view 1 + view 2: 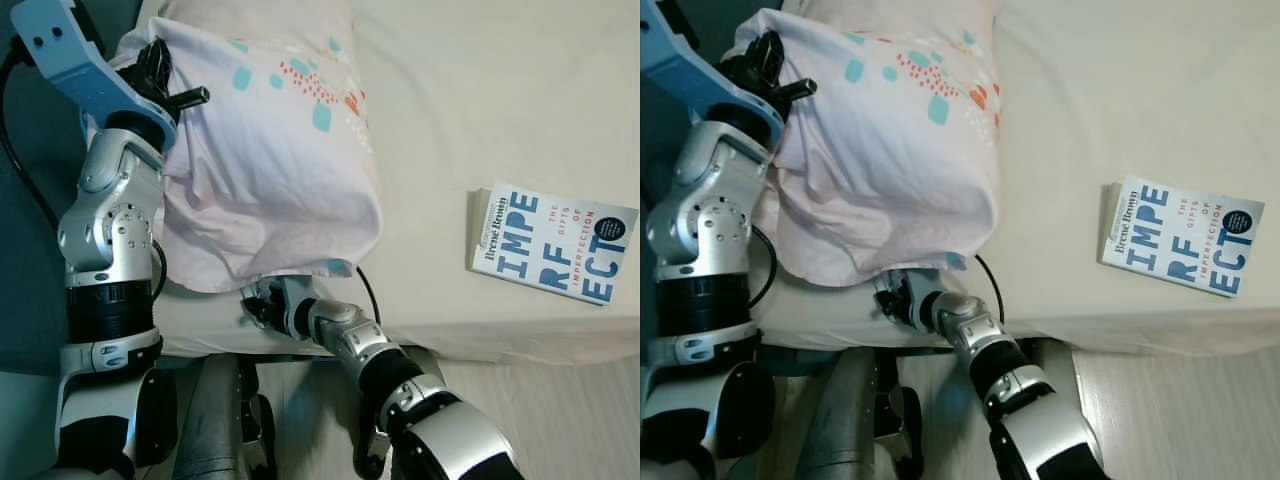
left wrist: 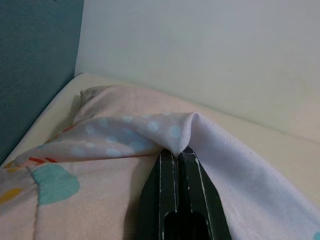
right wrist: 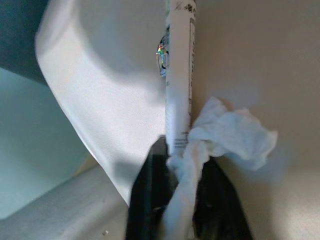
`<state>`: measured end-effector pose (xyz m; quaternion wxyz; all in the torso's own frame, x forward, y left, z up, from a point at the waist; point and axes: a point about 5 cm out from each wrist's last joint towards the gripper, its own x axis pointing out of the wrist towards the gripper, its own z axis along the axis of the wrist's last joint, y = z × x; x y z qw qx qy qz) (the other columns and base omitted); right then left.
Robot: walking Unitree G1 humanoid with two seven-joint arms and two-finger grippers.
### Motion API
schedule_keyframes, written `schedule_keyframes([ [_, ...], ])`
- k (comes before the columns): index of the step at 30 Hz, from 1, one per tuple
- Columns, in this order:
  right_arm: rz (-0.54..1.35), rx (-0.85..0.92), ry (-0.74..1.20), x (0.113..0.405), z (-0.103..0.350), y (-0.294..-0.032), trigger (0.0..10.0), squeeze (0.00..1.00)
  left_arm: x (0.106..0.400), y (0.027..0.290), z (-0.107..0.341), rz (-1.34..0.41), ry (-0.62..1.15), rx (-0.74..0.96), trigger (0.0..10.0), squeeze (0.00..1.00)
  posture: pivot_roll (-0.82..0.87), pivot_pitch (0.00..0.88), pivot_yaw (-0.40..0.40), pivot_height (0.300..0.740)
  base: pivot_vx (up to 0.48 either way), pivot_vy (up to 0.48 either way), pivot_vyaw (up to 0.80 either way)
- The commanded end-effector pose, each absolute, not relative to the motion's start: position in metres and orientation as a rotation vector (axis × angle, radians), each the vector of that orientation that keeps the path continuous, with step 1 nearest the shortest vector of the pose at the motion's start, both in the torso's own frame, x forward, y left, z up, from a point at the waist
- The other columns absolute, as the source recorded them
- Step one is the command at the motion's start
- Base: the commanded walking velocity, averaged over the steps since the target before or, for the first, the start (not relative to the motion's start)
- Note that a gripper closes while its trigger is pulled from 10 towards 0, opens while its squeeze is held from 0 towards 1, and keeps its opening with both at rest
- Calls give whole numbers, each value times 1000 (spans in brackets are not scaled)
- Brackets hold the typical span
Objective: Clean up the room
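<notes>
The robot stands at the edge of the bed [image 1: 480, 120] with both arms at the pillow [image 1: 270, 150]. The left gripper [image 2: 178, 159] is up at the pillow's far corner on the robot's left, its two black fingers pressed together on a fold of the pillowcase. The right gripper [image 3: 186, 150] reaches in under the pillow's near edge, where the fabric lies on the mattress; its fingers are closed on a crumpled white tissue, with a slim white tube-like thing [image 3: 179, 75] standing right beside them, though I can't tell what that is.

This looks like the step of taking litter from under the pillow while the left gripper holds the case. To do it well, I'd say the left arm should keep the case raised while the right one draws back, so the thin case isn't dragged along. The left grip holds only fabric, not the filling, so a slow, level lift would suit better than a tug; a quick pull could slip the cloth free or drag the case off the stuffing. The tissue should clear the pillow's edge before it travels upward.

The pillow is plump and soft, in a pale pink case printed with teal patches, small red dashes and an orange spot, creased and sagging towards the bed's near side. It lies on the bed's left part, well apart from a white book [image 1: 553, 242] with big blue lettering that rests flat near the bed's right edge.
</notes>
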<state>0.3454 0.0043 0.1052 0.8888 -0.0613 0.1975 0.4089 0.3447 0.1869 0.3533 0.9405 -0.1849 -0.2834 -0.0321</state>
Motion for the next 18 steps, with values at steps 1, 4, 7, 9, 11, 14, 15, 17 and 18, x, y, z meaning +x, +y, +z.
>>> schedule_keyframes([
  [1, 836, -163, 525, 334, 80, 1, 0, 0, 341, 188, 352, -62, -582, -389, 0, 0, 102, 534, 8, 591, 0, 0, 0],
  [4, 807, -158, 524, 336, 79, -4, 0, 0, 340, 189, 351, -61, -580, -389, 0, 0, 101, 529, 6, 591, 0, 0, 0],
  [7, 770, -127, 493, 342, 83, -13, 0, 0, 340, 189, 349, -57, -576, -390, 0, 0, 98, 519, 3, 591, 0, 0, 0],
  [9, 719, -71, 452, 349, 88, -25, 0, 0, 341, 190, 348, -54, -575, -390, 0, 0, 88, 505, -1, 591, 0, 0, 0],
  [11, 685, -58, 437, 352, 89, -33, 0, 0, 341, 190, 347, -53, -574, -390, 0, 0, 85, 501, -3, 591, 0, 0, 0],
  [14, 419, -11, 362, 363, 90, -92, 0, 0, 345, 192, 341, -48, -567, -391, 0, 0, 52, 470, -7, 591, 0, 0, 0],
  [15, 419, -11, 362, 363, 90, -92, 0, 0, 345, 192, 341, -48, -567, -391, 0, 0, 52, 470, -7, 591, 0, 0, 0],
  [17, 318, -4, 323, 361, 92, -117, 0, 0, 346, 193, 338, -45, -561, -392, 0, 0, 34, 454, -6, 591, 0, 0, 0],
  [18, 318, -4, 323, 361, 92, -117, 0, 0, 346, 193, 338, -45, -561, -392, 0, 0, 34, 454, -6, 591, 0, 0, 0],
])
